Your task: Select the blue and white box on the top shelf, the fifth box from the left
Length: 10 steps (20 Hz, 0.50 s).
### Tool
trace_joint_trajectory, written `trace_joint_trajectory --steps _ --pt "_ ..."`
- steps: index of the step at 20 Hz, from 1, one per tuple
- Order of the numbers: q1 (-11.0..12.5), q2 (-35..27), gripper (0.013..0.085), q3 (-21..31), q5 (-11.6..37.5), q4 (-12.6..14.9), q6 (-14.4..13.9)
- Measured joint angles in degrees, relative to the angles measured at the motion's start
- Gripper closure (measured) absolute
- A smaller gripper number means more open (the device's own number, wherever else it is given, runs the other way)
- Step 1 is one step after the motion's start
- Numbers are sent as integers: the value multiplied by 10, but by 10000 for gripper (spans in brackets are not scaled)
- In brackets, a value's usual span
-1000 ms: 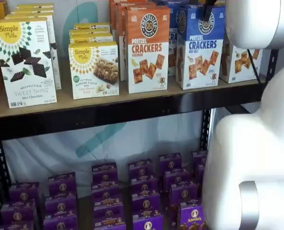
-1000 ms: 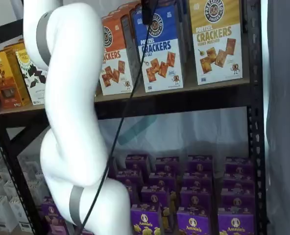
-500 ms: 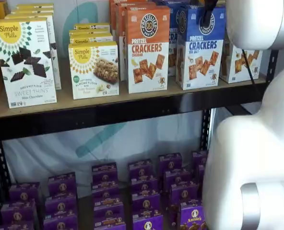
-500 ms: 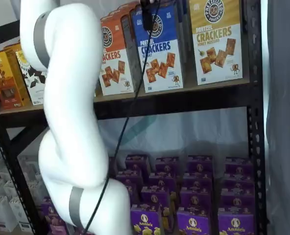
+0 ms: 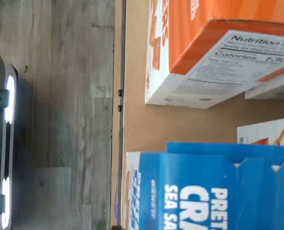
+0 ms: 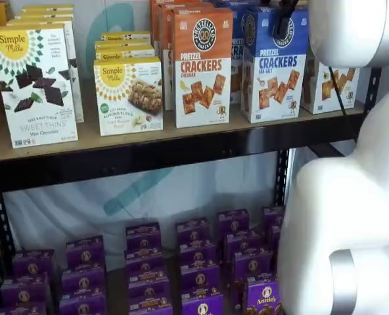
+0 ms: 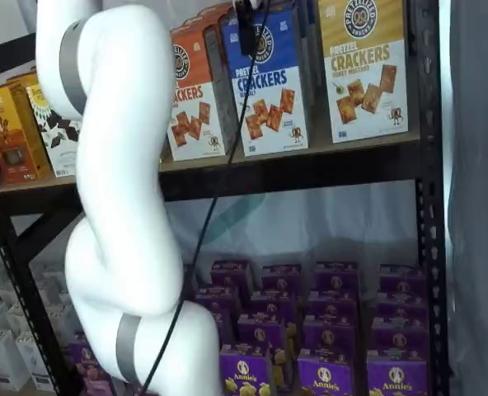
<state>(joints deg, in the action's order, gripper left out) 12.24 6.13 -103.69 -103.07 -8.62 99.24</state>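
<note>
Pretzel cracker cartons, three front-row flavours on the top shelf (image 6: pixel 181 141): orange Cheddar carton (image 6: pixel 202 65), the blue and white box (image 6: pixel 274 65) marked "PRETZEL CRACKERS SEA SALT" right of it, yellow Honey Mustard carton (image 7: pixel 364 66) farthest right. Two Simple Mills boxes (image 6: pixel 33 82) at left; purple Annie's boxes (image 6: pixel 198 269) crowded below. Black gripper (image 7: pixel 247 29) fingers before the blue carton's top, side-on; spread or pressed together, cannot tell.

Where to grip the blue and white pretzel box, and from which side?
Take the blue and white box by its upper blue half, fingers across its narrow width, coming from the open shelf front. It stands upright at the top shelf edge with its face outward. Gaps to the orange Cheddar carton and the yellow-topped carton probably leave finger room.
</note>
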Motion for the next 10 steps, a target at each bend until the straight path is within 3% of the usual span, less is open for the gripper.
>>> trace_joint_trajectory --steps 1,6,10 --pt "-1 0 130 0 0 1 0" --pt "-2 2 290 6 7 4 0" --pt "-2 2 330 6 6 3 0"
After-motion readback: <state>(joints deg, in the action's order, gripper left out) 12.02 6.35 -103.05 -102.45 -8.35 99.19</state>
